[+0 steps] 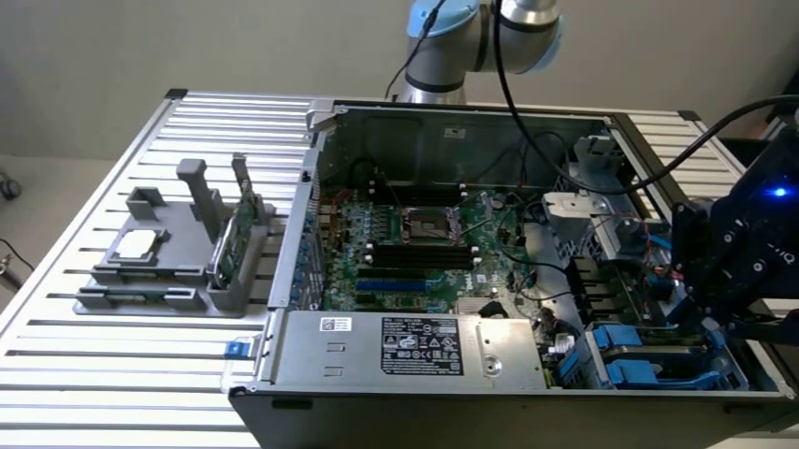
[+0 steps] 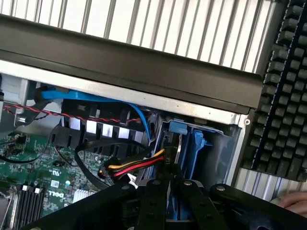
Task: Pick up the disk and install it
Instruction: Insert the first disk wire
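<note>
Slatted silver aluminium table (image 1: 100, 374) fills the scene, with an open computer case (image 1: 500, 281) lying on it, its green motherboard (image 1: 413, 253) exposed. At about nine o'clock from the case stands a grey parts holder (image 1: 168, 267) carrying a small square chip (image 1: 138, 245) and a thin green circuit card (image 1: 238, 234) set upright on edge.

The robot arm's grey and blue base joint (image 1: 481, 37) rises at twelve o'clock behind the case. Its black wrist assembly (image 1: 749, 243), with a blue light glowing, hangs over the case's drive bay at about four o'clock in the exterior view.

In the wrist view the black gripper (image 2: 165, 201) reaches down into the bay, its two fingers (image 2: 154, 191) drawn close together on the black connector of a power cable. A blue carrier shows beside the fingers, and its long axis runs down into the bay next to the red, yellow and black power cable (image 2: 136, 167). More blue carriers (image 1: 649, 360) sit in the bay at five o'clock in the exterior view.

A black keyboard (image 2: 283, 96) lies outside the case wall, and a person's fingertip (image 2: 292, 200) rests near it.
</note>
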Controlling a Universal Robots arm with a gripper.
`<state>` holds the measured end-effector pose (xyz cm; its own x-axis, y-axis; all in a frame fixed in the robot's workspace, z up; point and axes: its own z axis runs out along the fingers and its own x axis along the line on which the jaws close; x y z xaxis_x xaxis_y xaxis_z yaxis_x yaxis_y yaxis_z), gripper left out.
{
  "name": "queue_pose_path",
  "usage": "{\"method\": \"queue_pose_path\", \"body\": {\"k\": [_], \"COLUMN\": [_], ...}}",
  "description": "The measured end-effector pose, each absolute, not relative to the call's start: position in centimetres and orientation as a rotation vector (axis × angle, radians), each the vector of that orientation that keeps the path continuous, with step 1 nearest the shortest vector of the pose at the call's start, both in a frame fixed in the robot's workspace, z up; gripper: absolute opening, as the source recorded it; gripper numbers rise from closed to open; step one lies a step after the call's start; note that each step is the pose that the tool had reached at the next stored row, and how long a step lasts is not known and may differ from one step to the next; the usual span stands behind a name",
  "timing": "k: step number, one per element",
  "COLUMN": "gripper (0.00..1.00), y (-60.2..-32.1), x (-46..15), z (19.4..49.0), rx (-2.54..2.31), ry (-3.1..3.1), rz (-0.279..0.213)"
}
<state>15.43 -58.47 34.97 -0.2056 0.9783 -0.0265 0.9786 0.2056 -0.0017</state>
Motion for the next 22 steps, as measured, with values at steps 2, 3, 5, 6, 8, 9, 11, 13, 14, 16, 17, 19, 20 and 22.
{"method": "queue_pose_path", "body": {"k": [2, 3, 5, 6, 8, 9, 11, 13, 14, 16, 17, 19, 20, 22], "gripper": [0.16, 0.16, 0.16, 0.16, 0.16, 0.16, 0.16, 0.16, 0.16, 0.16, 0.16, 0.16, 0.16, 0.16], "y": [-58.47, -58.47, -58.46, -58.46, -58.46, -58.46, -58.46, -58.47, -58.47, -58.46, -58.45, -58.38, -58.36, -58.3], "x": [15.44, 15.44, 15.43, 15.43, 15.43, 15.44, 15.44, 15.44, 15.44, 15.52, 15.53, 15.66, 15.69, 15.73], "z": [34.98, 34.98, 34.99, 34.99, 34.99, 34.98, 34.98, 34.86, 34.75, 34.49, 34.35, 34.21, 34.19, 34.18], "rx": [1.983, 1.996, 2.023, 2.039, 2.079, 2.102, 2.143, 2.185, 2.205, 2.233, 2.243, 2.257, 2.267, 2.283], "ry": [2.412, 2.404, 2.386, 2.374, 2.34, 2.32, 2.282, 2.243, 2.224, 2.196, 2.187, 2.172, 2.162, 2.146], "rz": [-0.034, -0.037, -0.043, -0.045, -0.046, -0.046, -0.046, -0.046, -0.046, -0.046, -0.047, -0.047, -0.047, -0.047]}}
